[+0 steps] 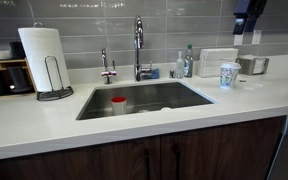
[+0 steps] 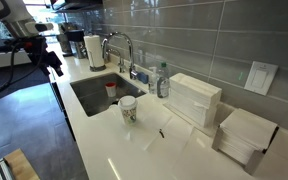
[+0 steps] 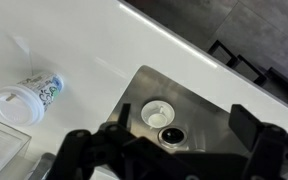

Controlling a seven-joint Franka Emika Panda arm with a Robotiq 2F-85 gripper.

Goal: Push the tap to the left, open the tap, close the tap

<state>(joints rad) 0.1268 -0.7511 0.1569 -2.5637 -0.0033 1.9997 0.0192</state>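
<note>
The tap (image 1: 138, 40) is a tall chrome gooseneck faucet standing behind the steel sink (image 1: 189, 97). It shows in both exterior views, its arched spout (image 2: 120, 42) reaching over the basin (image 2: 82, 95). My gripper (image 1: 249, 15) is a dark shape high up at the right, well clear of the tap. In the wrist view the gripper (image 3: 179, 128) is open and empty, its two black fingers spread wide above the sink (image 3: 214, 110). The tap itself is not distinguishable in the wrist view.
A short chrome dispenser (image 1: 106, 66) stands beside the tap. A red-lidded cup (image 1: 118, 103) sits in the basin. On the counter are a paper cup (image 1: 228, 74), a paper towel roll (image 1: 42, 55), a soap bottle (image 2: 162, 80) and towel boxes (image 2: 194, 98). Black handles are on the cabinets.
</note>
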